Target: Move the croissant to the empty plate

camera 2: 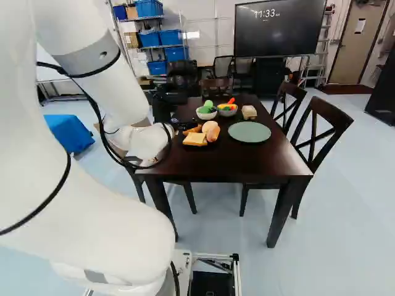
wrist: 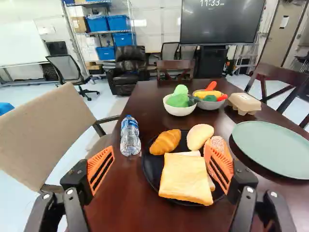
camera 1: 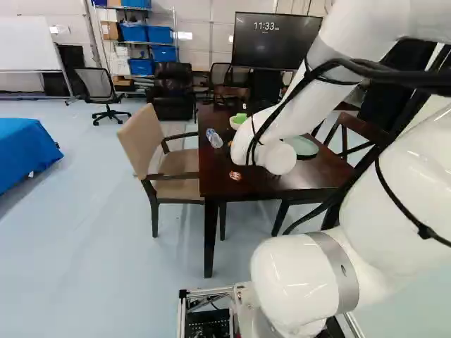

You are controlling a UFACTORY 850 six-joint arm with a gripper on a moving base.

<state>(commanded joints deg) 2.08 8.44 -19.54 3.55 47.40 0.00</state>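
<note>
On black plate [wrist: 151,170], croissant [wrist: 165,142], bread [wrist: 185,179].

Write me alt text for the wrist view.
Croissant, bread slices and two rolls on a black plate on a dark table, ahead of the open gripper. A water bottle and an empty green plate flank it; two bowls of food and an egg carton sit beyond.
</note>
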